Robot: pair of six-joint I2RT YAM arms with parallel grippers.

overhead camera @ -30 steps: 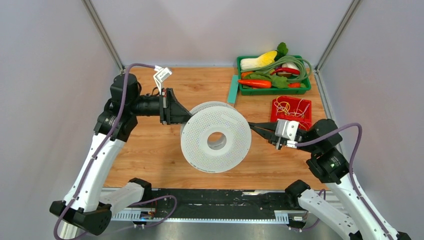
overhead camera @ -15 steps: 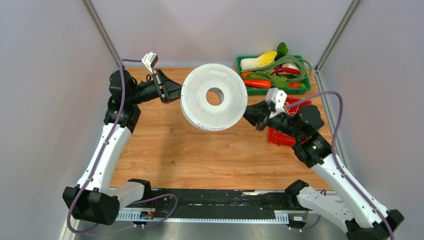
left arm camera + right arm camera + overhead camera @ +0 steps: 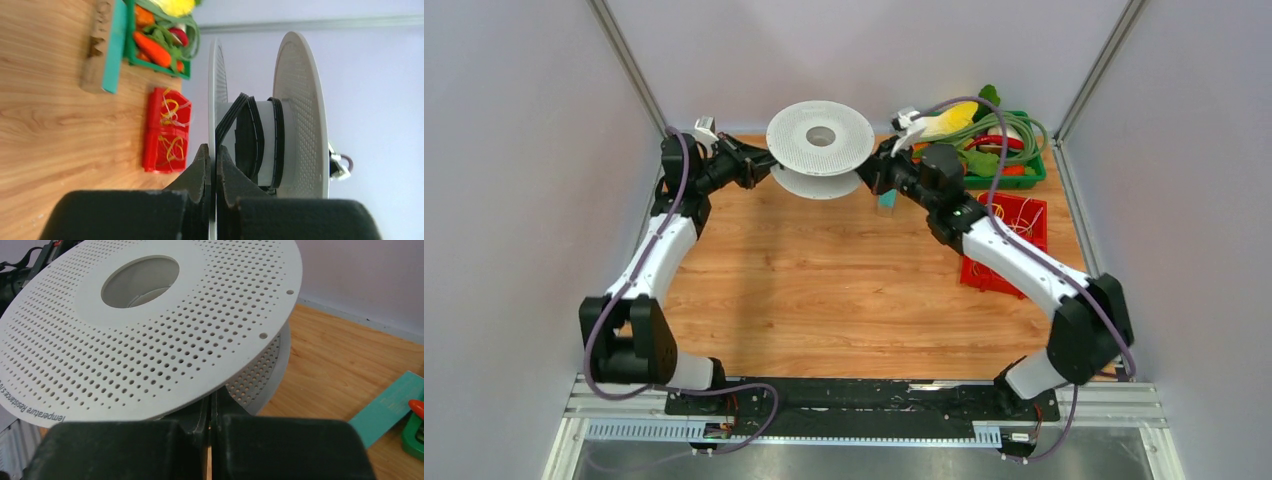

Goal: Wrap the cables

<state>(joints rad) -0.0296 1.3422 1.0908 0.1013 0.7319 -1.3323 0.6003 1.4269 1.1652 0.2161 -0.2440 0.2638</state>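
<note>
Clamping opposite rims, left fingers (image 3: 199,172) and right fingers (image 3: 192,420) hold the spool (image 3: 849,130) wound with black cable (image 3: 248,137) above the surface's (image 3: 824,290) far edge

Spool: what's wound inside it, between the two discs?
Several turns of black cable lie round the white hub. The hub's far side and the cable's ends are hidden by the discs of the spool.

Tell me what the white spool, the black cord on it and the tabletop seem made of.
The spool: likely moulded plastic, matte off-white; thin rigid flanges with even rows of holes.
The cable: probably rubber or plastic-sheathed, matte black; bends smoothly round the hub.
The table: wood or wood-look laminate, slight sheen; grain and plank lines.
</note>
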